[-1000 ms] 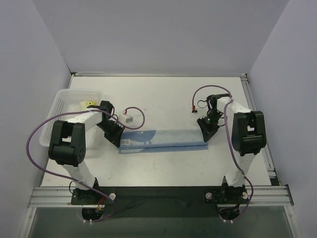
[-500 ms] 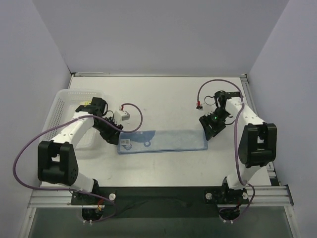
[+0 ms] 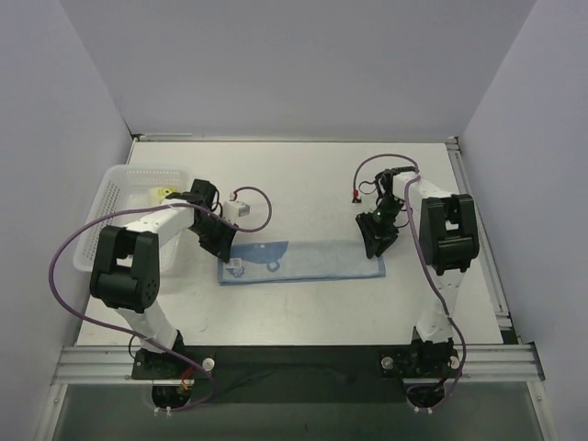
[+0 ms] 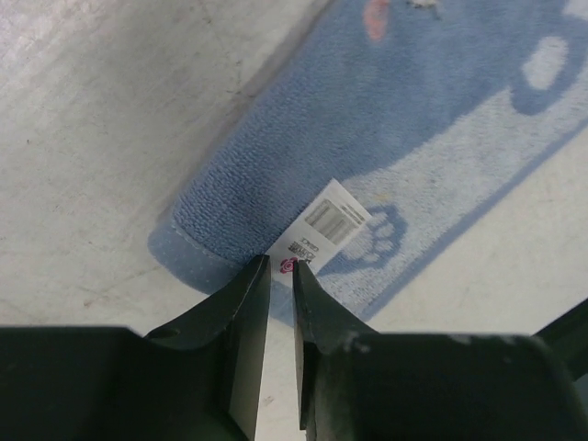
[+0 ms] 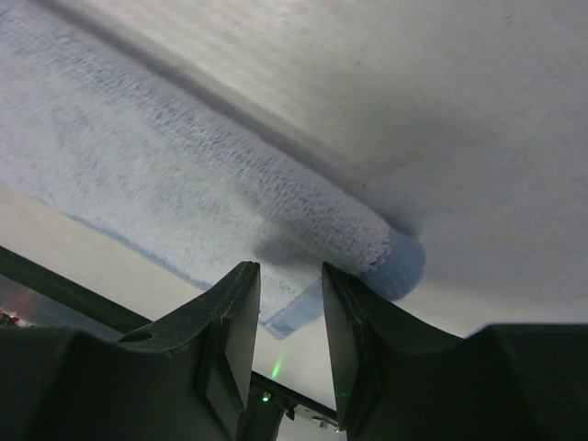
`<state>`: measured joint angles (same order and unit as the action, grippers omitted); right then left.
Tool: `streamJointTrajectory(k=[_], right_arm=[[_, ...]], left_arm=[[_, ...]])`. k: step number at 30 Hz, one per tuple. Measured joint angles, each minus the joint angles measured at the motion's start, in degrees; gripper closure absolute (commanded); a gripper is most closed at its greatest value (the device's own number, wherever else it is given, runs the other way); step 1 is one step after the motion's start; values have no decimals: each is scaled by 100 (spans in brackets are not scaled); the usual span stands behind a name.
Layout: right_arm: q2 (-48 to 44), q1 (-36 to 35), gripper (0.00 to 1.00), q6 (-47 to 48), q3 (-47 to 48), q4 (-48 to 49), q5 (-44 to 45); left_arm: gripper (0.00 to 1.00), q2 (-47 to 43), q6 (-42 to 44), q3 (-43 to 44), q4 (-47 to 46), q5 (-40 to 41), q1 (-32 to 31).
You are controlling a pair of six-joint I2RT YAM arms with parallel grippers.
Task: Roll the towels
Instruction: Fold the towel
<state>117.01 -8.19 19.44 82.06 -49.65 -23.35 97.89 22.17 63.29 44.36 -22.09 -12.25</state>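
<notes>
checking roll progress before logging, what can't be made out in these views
- Cream printed towel in the white plastic mesh basket: top view, too small, partly under the left arm.
- Text on the light blue towel's white label: left wrist view, too small.
- Whether the left gripper pinches that label: fingertips cover its corner.

Towel (image 3: 303, 259) between left gripper (image 3: 223, 246) and right gripper (image 3: 372, 246); basket (image 3: 110, 197) leftward, perhaps holding cloth (image 3: 163, 192).

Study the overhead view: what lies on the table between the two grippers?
The light blue towel fills that stretch, laid out as one long strip from the left gripper to the right gripper. The top external view shows it.
</notes>
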Motion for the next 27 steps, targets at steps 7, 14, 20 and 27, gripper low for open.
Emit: streamJointTrajectory(k=[7, 14, 20, 27], right_arm=[[662, 98, 70, -529, 933, -201, 496], [667, 415, 54, -640, 1233, -87, 623], [90, 898, 55, -778, 938, -37, 662], [33, 846, 55, -990, 667, -31, 549]], left_arm=[[69, 420, -490, -9, -264, 317, -11], [55, 402, -754, 186, -330, 129, -426], [37, 24, -911, 306, -348, 37, -684], [35, -378, -931, 343, -345, 85, -678]])
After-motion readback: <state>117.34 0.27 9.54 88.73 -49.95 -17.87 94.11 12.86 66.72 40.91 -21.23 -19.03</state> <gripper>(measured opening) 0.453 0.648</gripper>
